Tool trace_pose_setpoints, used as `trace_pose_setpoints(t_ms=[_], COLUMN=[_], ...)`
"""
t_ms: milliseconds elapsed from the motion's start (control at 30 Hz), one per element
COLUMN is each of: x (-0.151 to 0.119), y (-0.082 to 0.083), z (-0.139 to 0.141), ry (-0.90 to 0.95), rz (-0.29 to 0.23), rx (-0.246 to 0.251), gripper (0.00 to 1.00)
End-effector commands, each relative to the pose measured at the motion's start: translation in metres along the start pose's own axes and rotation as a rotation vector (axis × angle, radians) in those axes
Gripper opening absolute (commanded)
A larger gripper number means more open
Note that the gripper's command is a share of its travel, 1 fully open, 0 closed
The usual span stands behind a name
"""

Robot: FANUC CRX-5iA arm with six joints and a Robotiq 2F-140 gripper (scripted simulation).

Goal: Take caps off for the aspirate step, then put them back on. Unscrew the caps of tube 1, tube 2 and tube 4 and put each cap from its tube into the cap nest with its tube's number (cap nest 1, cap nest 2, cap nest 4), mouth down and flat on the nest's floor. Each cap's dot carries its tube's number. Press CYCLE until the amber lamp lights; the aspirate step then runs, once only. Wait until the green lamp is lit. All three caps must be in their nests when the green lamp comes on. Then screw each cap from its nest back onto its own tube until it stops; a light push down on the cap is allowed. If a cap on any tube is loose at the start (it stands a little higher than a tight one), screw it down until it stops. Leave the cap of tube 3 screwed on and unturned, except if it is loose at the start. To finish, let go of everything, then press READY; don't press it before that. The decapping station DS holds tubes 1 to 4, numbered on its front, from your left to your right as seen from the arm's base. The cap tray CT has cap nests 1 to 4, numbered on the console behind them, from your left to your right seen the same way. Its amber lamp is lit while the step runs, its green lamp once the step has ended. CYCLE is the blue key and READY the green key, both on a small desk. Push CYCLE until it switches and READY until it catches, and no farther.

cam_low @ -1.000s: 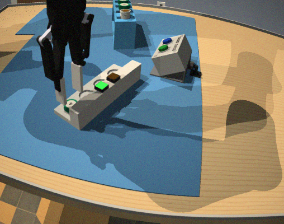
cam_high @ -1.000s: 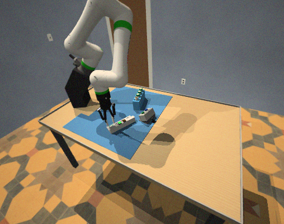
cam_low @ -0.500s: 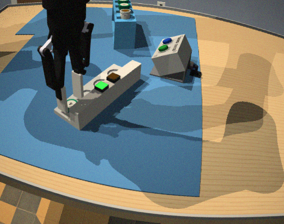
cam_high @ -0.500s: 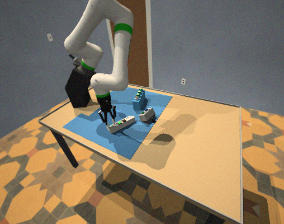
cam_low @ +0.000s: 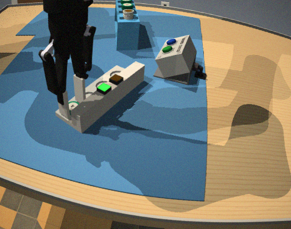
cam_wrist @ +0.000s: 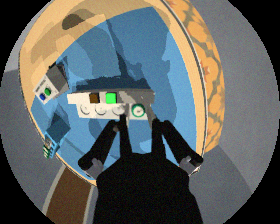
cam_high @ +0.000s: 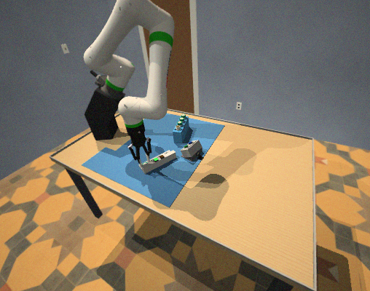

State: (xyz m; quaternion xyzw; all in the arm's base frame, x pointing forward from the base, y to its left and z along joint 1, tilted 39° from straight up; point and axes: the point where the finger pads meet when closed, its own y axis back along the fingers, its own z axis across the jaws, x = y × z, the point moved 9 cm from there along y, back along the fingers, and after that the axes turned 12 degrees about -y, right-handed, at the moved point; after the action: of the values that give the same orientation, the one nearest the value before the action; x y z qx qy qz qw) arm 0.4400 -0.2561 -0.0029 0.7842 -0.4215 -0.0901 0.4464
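The hand (cam_low: 69, 97) stood partly open, its fingers either side of the green-ringed cap (cam_low: 73, 104) in the end nest of the cap tray (cam_low: 107, 101), gripping nothing.

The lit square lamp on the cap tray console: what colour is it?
Green. The lit square lamp glows bright green beside the dark amber one; the exterior view shows it best.

Arm (cam_high: 156, 70) bent over, wrist vertical; hand (cam_low: 69, 98) pts straight down, fingers partly apart, gripping nothing.
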Motion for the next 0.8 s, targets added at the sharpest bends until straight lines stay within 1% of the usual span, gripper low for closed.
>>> trace_pose_setpoints(t_ms=[0, 67, 100, 567, 733, 767], x=[0.000, 0.000, 0.000, 0.000, 0.000, 0.000], y=[-0.001, -0.001, -0.001, -0.001, 0.024, 0.024], z=[0.000, 0.000, 0.000, 0.000, 0.000, 0.000], ry=[0.000, 0.000, 0.000, 0.000, 0.000, 0.000], rz=[0.000, 0.000, 0.000, 0.000, 0.000, 0.000], rx=[0.000, 0.000, 0.000, 0.000, 0.000, 0.000], gripper=[0.29, 0.29, 0.00, 0.00, 0.00, 0.00])
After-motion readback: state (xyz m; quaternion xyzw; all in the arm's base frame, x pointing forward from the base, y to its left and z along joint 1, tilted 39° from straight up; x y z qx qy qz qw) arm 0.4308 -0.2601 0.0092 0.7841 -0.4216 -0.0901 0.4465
